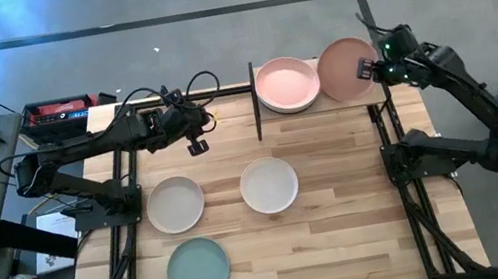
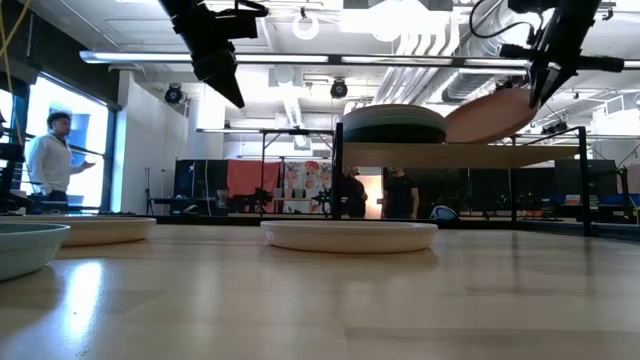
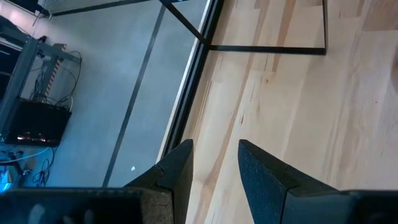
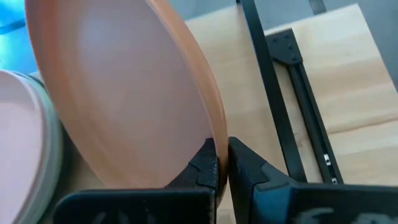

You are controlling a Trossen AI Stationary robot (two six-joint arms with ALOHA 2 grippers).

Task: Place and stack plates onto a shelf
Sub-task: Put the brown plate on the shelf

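The shelf (image 2: 470,154) stands at the table's far edge. On its left half sits a stack of plates (image 1: 285,84) with a pink one on top; in the low view (image 2: 393,123) the stack looks dark green. My right gripper (image 1: 372,69) is shut on a salmon plate (image 1: 345,70) over the shelf's right half. My left gripper (image 1: 196,140) hangs open and empty, high over the table's far left (image 2: 226,78). Two cream plates (image 1: 176,203) (image 1: 269,185) and a mint green plate (image 1: 198,270) lie flat on the table. My right gripper pinches the salmon plate's rim (image 4: 217,144) at its right side, one finger on the inner face and one on the underside. The fingers come from the table's right, slanting down. The plate is tilted, its held side raised and its left edge (image 2: 452,137) down at the shelf board beside the stack.
The shelf's black posts (image 1: 255,101) and base bars stand on the far part of the table. Both arms' black frames (image 1: 123,232) (image 1: 409,184) run along the table's left and right sides. People stand in the room beyond the table (image 2: 52,160).
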